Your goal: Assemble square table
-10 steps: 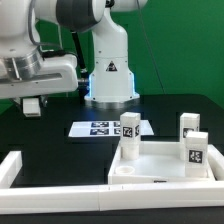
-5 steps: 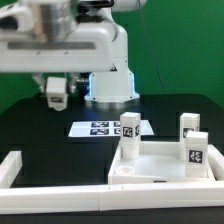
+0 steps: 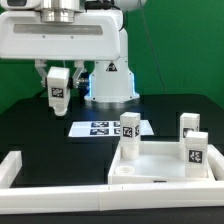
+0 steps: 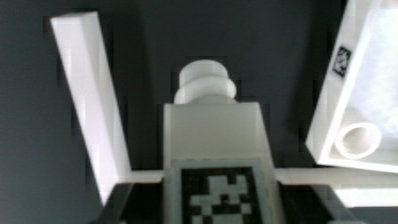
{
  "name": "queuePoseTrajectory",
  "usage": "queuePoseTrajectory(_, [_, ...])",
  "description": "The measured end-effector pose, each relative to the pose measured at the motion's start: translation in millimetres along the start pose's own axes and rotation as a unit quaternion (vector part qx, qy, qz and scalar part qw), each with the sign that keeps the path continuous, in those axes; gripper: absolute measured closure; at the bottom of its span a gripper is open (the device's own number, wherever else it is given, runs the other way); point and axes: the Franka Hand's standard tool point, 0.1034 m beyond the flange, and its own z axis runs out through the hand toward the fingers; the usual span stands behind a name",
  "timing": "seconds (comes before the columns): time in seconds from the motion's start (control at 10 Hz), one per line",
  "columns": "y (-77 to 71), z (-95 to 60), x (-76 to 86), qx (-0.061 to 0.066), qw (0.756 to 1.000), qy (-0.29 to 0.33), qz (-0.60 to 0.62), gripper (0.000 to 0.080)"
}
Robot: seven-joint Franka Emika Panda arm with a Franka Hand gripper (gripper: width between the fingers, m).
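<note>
End effector (image 3: 58, 88) pinches a tagged table leg (image 3: 58, 90) aloft, well apart from the tabletop panel (image 3: 160, 160); slippage risks misaligned insertion.

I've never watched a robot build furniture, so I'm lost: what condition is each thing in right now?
gripper: raised above the table, shut on a leg.
held leg: upright in the air, tag facing the exterior camera.
square panel: lying flat, rim up.
three legs: standing upright at the panel's corners.
marker board: flat on the table.
border bars: lying on the table.
</note>
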Motion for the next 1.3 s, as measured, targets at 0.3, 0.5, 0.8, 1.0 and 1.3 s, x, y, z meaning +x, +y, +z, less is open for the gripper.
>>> queuePoseTrajectory(0.3, [-30.9,0.2,22.0,-0.027,0.993,0.117,0.007,0.0512])
queuePoseTrajectory(0.5, [-65.2,8.6,38.1,-0.033,0.985,0.17,0.012,0.0512])
queuePoseTrajectory(0.8, [-72.6,10.6,42.7,-0.034,0.983,0.179,0.008,0.0512])
queuePoseTrajectory(1.0, [-73.5,11.1,42.4,-0.034,0.983,0.178,0.007,0.0512])
queuePoseTrajectory(1.3, [-46.9,8.2,32.7,-0.028,0.985,0.169,-0.003,0.0512])
